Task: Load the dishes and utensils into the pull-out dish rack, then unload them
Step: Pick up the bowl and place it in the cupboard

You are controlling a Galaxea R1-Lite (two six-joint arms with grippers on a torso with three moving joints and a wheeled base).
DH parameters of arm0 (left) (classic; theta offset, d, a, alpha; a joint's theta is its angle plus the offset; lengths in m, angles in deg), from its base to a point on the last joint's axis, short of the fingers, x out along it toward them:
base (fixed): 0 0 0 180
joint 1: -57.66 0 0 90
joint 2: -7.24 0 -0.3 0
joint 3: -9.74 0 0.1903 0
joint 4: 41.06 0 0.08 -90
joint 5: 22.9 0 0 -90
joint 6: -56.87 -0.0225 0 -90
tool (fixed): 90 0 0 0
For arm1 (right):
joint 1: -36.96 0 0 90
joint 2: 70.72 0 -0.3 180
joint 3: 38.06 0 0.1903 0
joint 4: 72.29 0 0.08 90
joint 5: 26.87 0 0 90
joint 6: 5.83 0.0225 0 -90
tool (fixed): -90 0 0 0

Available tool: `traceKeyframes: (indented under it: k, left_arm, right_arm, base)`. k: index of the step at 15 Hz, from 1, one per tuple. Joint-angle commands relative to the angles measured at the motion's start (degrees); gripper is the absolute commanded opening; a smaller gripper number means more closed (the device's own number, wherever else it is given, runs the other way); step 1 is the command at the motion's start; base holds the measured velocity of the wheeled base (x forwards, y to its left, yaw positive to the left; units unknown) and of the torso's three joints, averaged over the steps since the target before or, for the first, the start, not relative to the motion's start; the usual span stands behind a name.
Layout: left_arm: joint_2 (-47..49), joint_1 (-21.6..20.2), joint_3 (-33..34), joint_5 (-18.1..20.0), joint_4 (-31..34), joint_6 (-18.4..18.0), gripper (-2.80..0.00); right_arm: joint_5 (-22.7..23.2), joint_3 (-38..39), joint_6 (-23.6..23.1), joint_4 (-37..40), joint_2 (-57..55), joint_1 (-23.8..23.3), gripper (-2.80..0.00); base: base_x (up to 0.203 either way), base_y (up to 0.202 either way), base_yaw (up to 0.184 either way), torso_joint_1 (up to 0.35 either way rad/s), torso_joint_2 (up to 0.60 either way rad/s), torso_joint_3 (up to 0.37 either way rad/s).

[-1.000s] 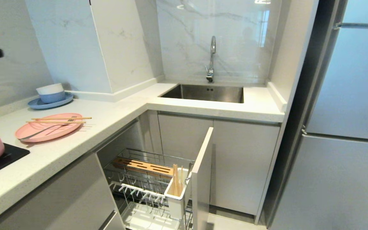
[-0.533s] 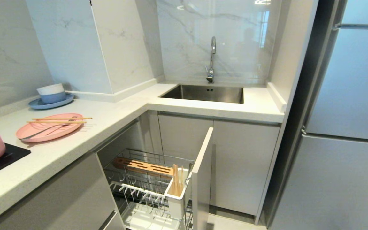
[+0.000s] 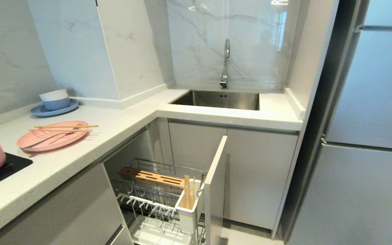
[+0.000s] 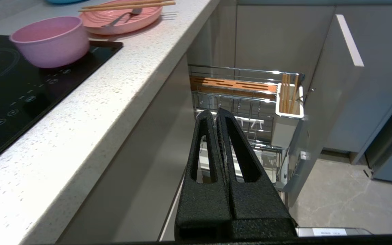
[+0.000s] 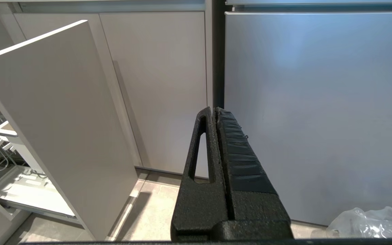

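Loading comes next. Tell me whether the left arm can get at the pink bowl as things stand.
Probably yes. The pink bowl sits uncovered on the black cooktop, nothing above or around it. The left end effector is shut and empty, below counter level, so it must rise and open.

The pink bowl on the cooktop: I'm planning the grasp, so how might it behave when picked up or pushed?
The pink bowl looks matte, so probably not slippery. It sits upright on a flat base, so unlikely to tip or roll. On the smooth black cooktop it would probably slide when pushed.
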Motion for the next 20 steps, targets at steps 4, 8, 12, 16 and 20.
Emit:
traceKeyframes:
  k: [4,8,12,16,20]
  left_arm:
    - [-4.9,2.1,7.2,0.2,-1.8,1.7,-2.80]
    - [-13.4,3.6,18.7,-0.7,-8.5,1.3,-2.80]
    - [-14.6,3.8,32.9,-3.9,-21.9,-0.1,-2.80]
    - [-14.7,3.8,44.2,-3.4,-29.9,-0.5,-2.80]
    - [-14.7,3.8,47.1,-3.3,-37.2,3.1,-2.80]
  right_arm:
    - [0.0,0.1,0.0,0.0,0.0,0.0,-2.80]
    - [0.0,0.1,0.0,0.0,0.0,0.0,-2.80]
    - [0.0,0.1,0.0,0.0,0.0,0.0,-2.80]
    - [0.0,0.1,0.0,0.0,0.0,0.0,-2.80]
    - [0.0,0.1,0.0,0.0,0.0,0.0,-2.80]
  base:
    - [0.000,0.000,0.000,0.000,0.00,0.000]
    - [0.000,0.000,0.000,0.000,0.00,0.000]
    - [0.000,0.000,0.000,0.000,0.00,0.000]
    - [0.000,0.000,0.000,0.000,0.00,0.000]
    - [0.000,0.000,0.000,0.000,0.00,0.000]
